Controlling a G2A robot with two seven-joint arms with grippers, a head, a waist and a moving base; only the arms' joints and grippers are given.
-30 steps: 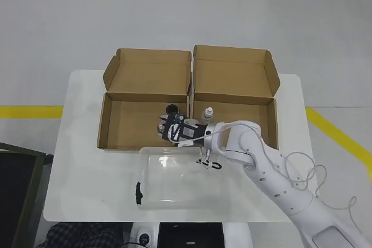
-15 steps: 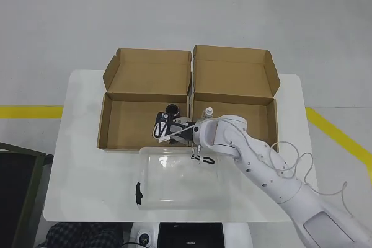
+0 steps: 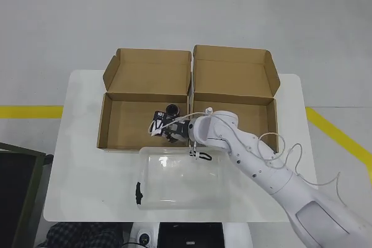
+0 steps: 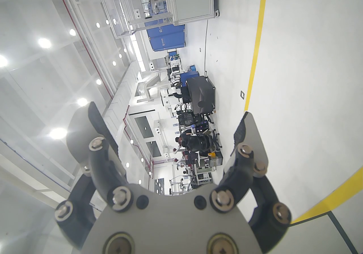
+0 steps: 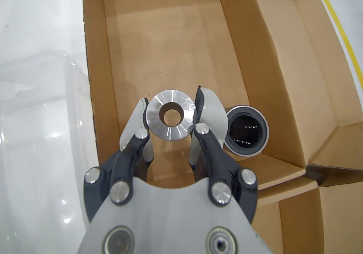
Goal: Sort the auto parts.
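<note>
The right pincer [image 5: 171, 100] is clamped on a shiny metal ring [image 5: 156, 113] with a hole through its middle, holding it over the floor of the left cardboard box [image 5: 170, 39]. A black-rimmed bearing [image 5: 246, 131] lies in that same box, just beside the pincer. A clear bin [image 3: 173, 180] sits on the table [image 3: 80, 155] just in front of the box. The left pincer [image 4: 170, 113] gapes wide, gripping nothing.

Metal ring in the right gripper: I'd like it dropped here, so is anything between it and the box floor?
Nothing visible. The metal ring in the right gripper hangs over bare floor of the cardboard box; the black-rimmed cylinder lies beside it, not beneath.
</note>
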